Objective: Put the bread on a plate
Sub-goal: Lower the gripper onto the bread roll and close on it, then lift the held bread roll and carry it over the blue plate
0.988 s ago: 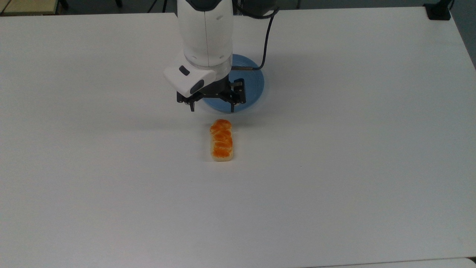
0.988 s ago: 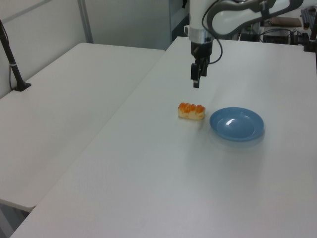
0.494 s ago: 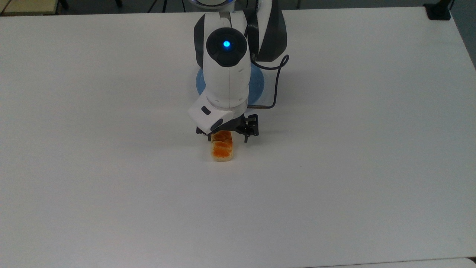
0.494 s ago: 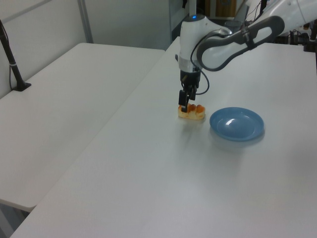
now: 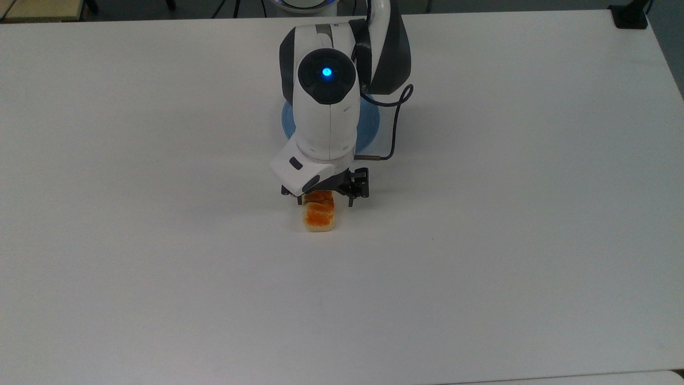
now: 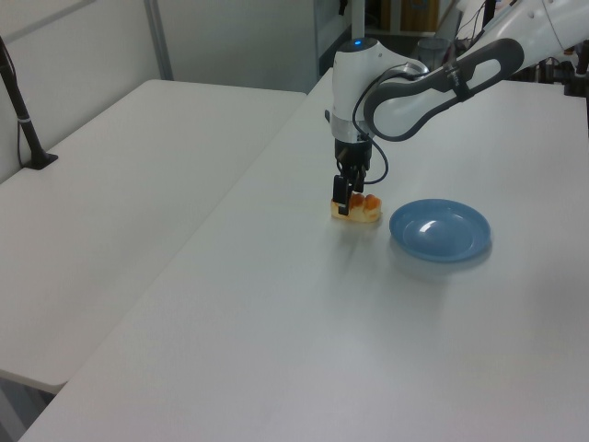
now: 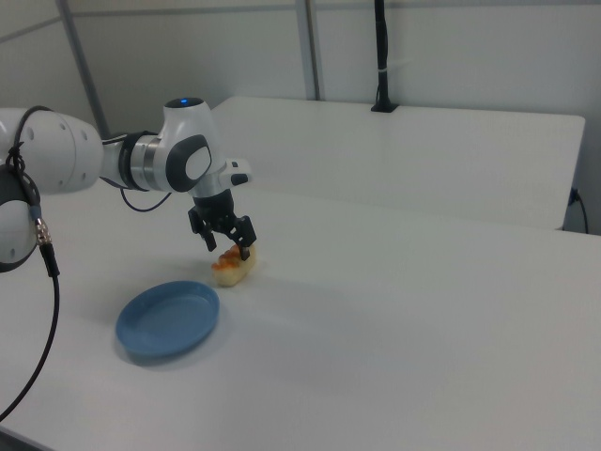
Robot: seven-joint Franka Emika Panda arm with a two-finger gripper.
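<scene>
Bread [image 5: 319, 216], a small oblong loaf with a glossy orange-brown braided top and pale cream sides, lies flat on the white table [image 5: 507, 214], its far end hidden under the arm's wrist in the top view. Straddling that end is the black two-finger gripper [image 5: 324, 199], lowered to the loaf with its fingers spread apart, one on either side of the bread [image 7: 231, 267], not yet clamped on it. Just beside the loaf, toward the left view's right, sits the round, shallow light-blue glossy plate [image 6: 440, 230], apart from the bread [image 6: 357, 209] and with nothing on it. The white and dark grey arm [image 6: 405, 78] reaches in over the table.
</scene>
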